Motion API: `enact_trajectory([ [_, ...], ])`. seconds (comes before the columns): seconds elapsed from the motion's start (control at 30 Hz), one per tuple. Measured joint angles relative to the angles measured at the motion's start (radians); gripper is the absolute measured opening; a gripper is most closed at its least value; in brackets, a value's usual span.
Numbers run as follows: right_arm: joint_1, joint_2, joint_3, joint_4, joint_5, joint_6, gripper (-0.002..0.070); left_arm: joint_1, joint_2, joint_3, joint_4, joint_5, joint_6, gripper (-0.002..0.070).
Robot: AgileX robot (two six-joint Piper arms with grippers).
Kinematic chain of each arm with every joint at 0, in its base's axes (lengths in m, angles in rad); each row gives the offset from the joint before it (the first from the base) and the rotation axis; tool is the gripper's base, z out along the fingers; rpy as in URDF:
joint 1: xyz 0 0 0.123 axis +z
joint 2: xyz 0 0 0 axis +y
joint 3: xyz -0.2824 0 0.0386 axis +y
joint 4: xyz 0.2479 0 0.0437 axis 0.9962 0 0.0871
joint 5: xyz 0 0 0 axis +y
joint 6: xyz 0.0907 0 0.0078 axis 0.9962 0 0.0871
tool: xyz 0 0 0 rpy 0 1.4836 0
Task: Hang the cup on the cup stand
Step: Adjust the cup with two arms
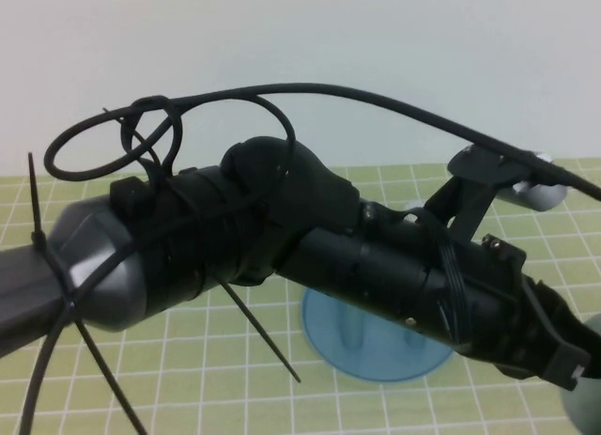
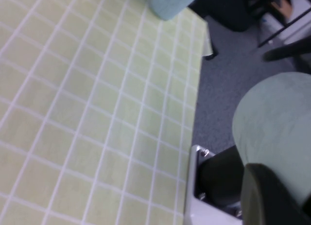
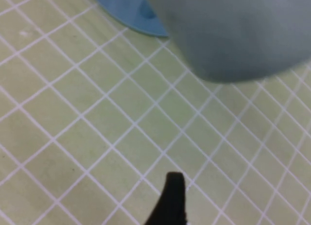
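Cup point(image 3: 233, 30), a small pale mint-green plastic tumbler, is held in the air by the left tool above the green gridded counter point(image 3: 97, 128) just beside the round blue plastic cup stand point(image 1: 376, 346), near a counter edge in the left wrist view. I judge the step in hand to be the approach. It would go best with a grip square across the cup's wall, then turning it mouth down and lowering it straight over one post. The right tool point(image 3: 170, 205) hovers close to the cup; whether it is apart or together I cannot tell. The left tool is together, and I cannot make it out plainly.
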Motion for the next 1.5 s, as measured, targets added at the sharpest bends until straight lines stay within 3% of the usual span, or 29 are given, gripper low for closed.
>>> enact_trajectory([
  [0.4,0.041,0.129,-0.009,0.036,-0.124,-0.065,0.0684,-0.011,0.032,-0.04,-0.003,0.021,-0.008,0.0],
  [0.7,0.041,0.192,-0.043,0.241,-0.131,-0.29,0.0685,-0.011,0.069,-0.04,-0.095,0.029,-0.002,0.0],
  [0.9,0.041,0.245,-0.045,0.277,-0.123,-0.33,0.0685,-0.011,0.072,-0.04,-0.094,0.063,-0.002,0.0],
  [1.0,0.041,0.253,-0.045,0.281,-0.123,-0.353,0.0661,-0.011,0.072,-0.04,-0.094,0.062,-0.002,0.0],
  [1.17,0.041,0.254,-0.045,0.283,-0.123,-0.372,0.0561,-0.011,0.072,-0.04,-0.09,0.062,-0.002,0.0],
  [1.4,0.041,0.254,-0.045,0.283,-0.123,-0.377,0.0555,-0.011,0.072,-0.04,-0.08,0.062,-0.006,0.0003],
  [1.5,0.041,0.254,-0.045,0.283,-0.123,-0.384,0.0555,-0.011,0.072,-0.04,-0.082,0.062,-0.006,0.0057],
])
